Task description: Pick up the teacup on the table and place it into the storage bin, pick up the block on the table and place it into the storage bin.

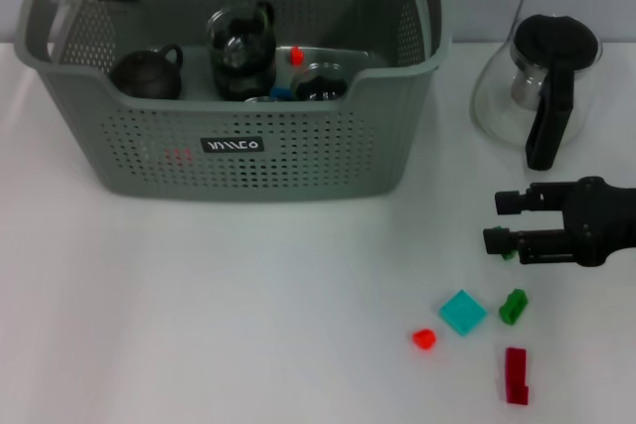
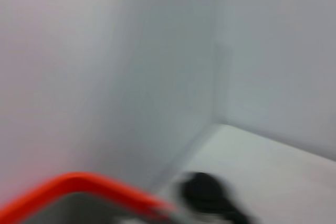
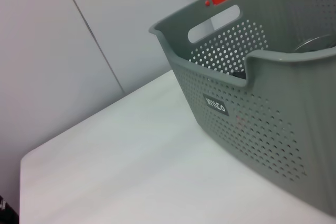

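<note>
On the counter, front right | your right gripper spread, grasping nothing | green block just in front of it, storage bin far left | left gripper over bin, state hidden.

From the head camera we look forward and steeply down onto the white counter, with the storage bin filling the upper left of the frame and the glass jug at the upper right. Our right wrist camera sits low over the counter, facing the bin's labelled wall from close by. Our left wrist camera is high, just above the bin's orange-red handle, facing the wall. All three views share the bin.
</note>
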